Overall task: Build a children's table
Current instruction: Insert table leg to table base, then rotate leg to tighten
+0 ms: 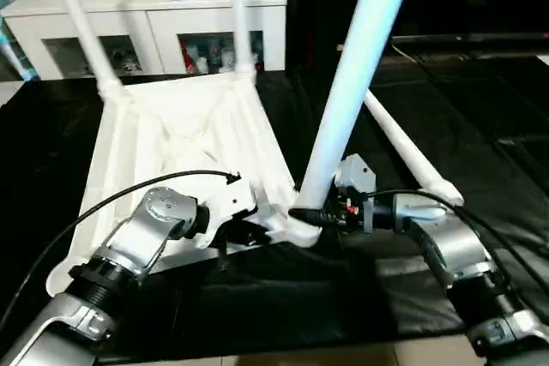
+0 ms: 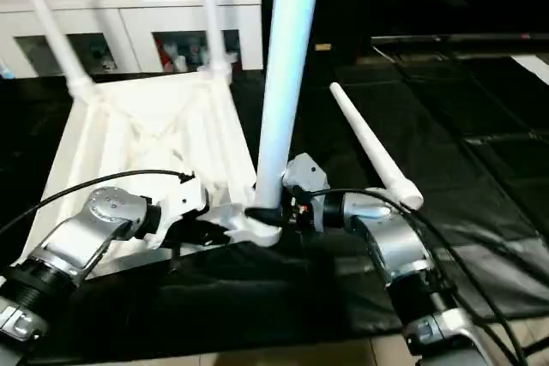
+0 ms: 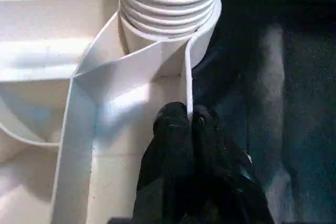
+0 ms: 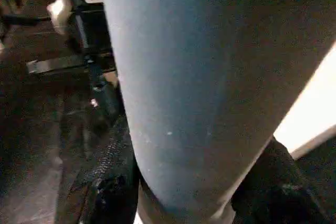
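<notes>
right pincer (image 2: pixel 273 214) round upright leg (image 2: pixel 287 66), loose leg (image 2: pixel 373 147) on mat

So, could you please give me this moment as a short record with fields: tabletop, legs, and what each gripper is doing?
tabletop: white tabletop lying upside down on the black mat, ribbed underside up
legs fitted: two far legs upright in the far corner sockets
near leg: near leg standing in the near corner socket, leaning slightly
loose leg: loose leg lying on the mat beside the tabletop
left gripper: left gripper shut on the tabletop's thin rim by that socket
right gripper: right gripper clasping the near leg's base
background: white cabinet
</notes>
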